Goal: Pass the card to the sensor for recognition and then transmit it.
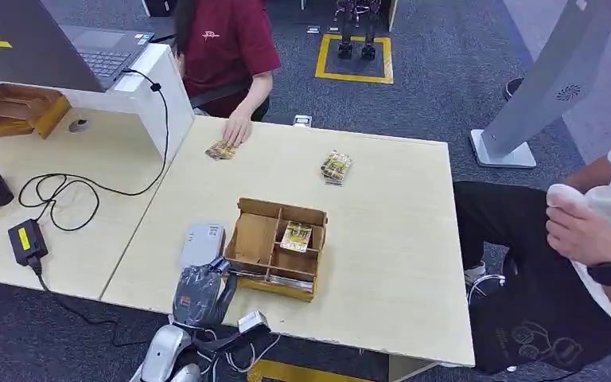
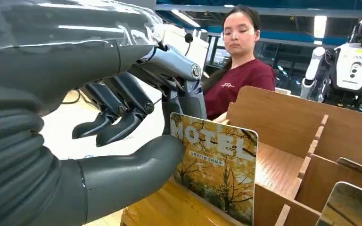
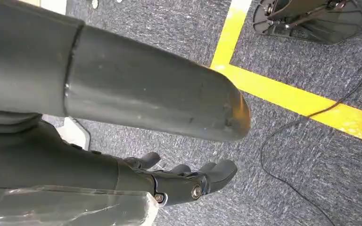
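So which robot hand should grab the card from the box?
The left hand: its fingers are already spread right beside the card standing in the wooden box. The right hand hangs down over the carpet.

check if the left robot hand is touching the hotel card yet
Touching: in the left wrist view the left robot hand has its thumb tip against the hotel card edge.

The left hand point(image 2: 122, 141) reaches at a hotel card point(image 2: 215, 176) standing upright in the wooden box point(image 2: 283, 127). Its thumb point(image 2: 127, 176) touches the card's near edge, and one dark finger stands behind the card; the rest curl apart. Beyond the hand sits a person in a maroon shirt point(image 2: 238, 82), with a white robot point(image 2: 353, 66) further off.
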Robot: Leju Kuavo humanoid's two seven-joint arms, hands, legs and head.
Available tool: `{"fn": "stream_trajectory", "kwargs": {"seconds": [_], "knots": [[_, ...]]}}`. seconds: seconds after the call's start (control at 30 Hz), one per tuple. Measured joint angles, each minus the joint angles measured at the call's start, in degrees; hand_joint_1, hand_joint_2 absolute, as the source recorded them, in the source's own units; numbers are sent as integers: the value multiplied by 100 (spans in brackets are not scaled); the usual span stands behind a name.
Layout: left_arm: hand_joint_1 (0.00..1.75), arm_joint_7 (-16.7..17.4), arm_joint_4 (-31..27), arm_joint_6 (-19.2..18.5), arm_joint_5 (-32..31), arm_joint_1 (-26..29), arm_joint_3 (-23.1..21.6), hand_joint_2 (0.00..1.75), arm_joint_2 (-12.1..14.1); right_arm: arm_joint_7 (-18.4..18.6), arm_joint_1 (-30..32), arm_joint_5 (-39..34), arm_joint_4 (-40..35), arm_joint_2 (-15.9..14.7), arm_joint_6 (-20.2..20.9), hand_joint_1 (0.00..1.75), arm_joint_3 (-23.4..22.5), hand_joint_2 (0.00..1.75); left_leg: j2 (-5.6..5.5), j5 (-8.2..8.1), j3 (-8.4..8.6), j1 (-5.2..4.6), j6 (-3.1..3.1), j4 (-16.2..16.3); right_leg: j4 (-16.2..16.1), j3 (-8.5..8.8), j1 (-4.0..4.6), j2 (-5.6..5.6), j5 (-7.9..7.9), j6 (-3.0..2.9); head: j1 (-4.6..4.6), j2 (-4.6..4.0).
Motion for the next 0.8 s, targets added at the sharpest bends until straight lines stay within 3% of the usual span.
{"fn": "stream_trajectory", "kwargs": {"seconds": [0.23, 0.37, 0.47, 0.6, 0.8], "knots": [[175, -22, 7, -11, 99, -1, 0, 175, 0, 0, 0, 0, 0, 4, -7, 0, 0, 0, 0, 0, 0, 0, 0, 0, 0, 0, 0, 0, 0, 0, 0, 0], [175, -311, -75, -68, 829, 0, -2, 175, 13, -2, 1, -11, 0, 13, -15, 0, -4, 0, 0, 1, 0, 0, 0, 0, 0, -1, 1, 0, 0, 0, -2, 0], [175, -356, -724, -349, 1326, -28, -2, 175, 129, -2, 5, -50, -2, 26, -41, 0, -20, 0, 0, 2, 0, 2, 0, 0, 1, -1, 1, 0, 0, 0, 0, 0], [175, -146, -1866, -745, 1611, -205, 0, 175, 431, -4, 16, -114, -13, 61, -48, 0, -85, 0, 0, 2, 0, 3, 0, 0, 3, 0, 2, 0, 2, -3, 0, 0], [175, 127, -2820, -472, 1239, -339, 309, 175, 920, -4, 19, -120, -15, 96, -50, 0, -149, 0, 2, 2, 1, 4, 0, 0, 6, -1, 2, 2, 2, -3, -2, 0]]}}
